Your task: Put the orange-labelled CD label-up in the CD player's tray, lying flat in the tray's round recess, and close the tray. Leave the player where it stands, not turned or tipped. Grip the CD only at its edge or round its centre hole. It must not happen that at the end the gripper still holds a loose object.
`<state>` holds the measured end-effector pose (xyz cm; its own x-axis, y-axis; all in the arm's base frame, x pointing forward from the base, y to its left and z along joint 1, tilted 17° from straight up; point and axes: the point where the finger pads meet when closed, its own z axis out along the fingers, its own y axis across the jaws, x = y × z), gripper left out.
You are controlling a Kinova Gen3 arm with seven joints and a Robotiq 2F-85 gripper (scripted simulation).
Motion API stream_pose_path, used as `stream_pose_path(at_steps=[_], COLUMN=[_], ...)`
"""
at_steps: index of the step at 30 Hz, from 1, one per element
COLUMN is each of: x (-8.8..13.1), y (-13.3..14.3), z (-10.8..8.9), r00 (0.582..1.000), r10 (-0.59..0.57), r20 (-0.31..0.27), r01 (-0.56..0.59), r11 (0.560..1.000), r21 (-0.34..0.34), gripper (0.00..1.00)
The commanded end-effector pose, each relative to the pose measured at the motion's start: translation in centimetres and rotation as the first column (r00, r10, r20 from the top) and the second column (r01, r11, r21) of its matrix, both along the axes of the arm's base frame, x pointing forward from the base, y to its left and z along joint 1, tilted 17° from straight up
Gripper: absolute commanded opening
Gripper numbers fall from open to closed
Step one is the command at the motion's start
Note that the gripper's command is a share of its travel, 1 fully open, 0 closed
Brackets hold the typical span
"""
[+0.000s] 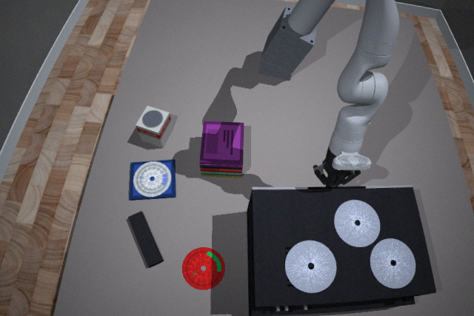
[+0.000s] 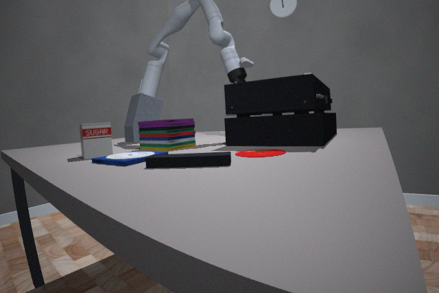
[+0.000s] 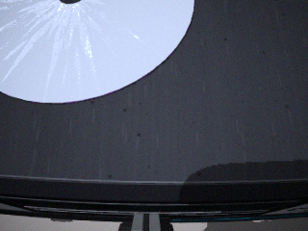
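The black player stack [image 1: 267,220] [image 2: 269,96] [image 3: 231,120] is two black units, one above the other; which is the CD player, I cannot tell. No orange-labelled CD shows in any view. My gripper [image 1: 335,184] [image 3: 145,223] is shut and empty, its fingertips pointing down close against the stack's robot-facing side; whether they touch it is unclear. In the exterior view the fingers are hidden behind the stack. A dark strip shows at that side's top edge beside the fingers. The tray's recess is not visible, and I cannot tell how far in the tray stands.
Three silver discs [image 1: 310,266] [image 3: 96,53] lie on the stack's top. A red disc [image 1: 197,277] [image 2: 260,153] lies left of it. Farther left are a black bar [image 1: 145,240], a blue case [image 1: 133,194] bearing a silver disc, a sugar box [image 1: 152,119] and a case pile [image 1: 221,144].
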<state>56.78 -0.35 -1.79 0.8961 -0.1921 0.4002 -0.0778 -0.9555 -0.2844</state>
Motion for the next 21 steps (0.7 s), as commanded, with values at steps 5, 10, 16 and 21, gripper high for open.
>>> stream_pose_path(at_steps=[5,10,16,21], x=[0.2,0.2,-0.2,-1.1], y=[0.0,0.0,0.0,0.1], z=[0.2,0.2,0.1,0.0], r00=[1.0,1.0,1.0,1.0], r10=[-0.001,-0.001,-0.001,-0.001], r20=[0.005,0.005,0.005,0.005], r01=[0.001,0.001,0.001,0.001], r11=[1.0,1.0,1.0,1.0], r21=[-0.001,-0.001,-0.001,-0.001], gripper=[0.1,0.1,0.1,0.1])
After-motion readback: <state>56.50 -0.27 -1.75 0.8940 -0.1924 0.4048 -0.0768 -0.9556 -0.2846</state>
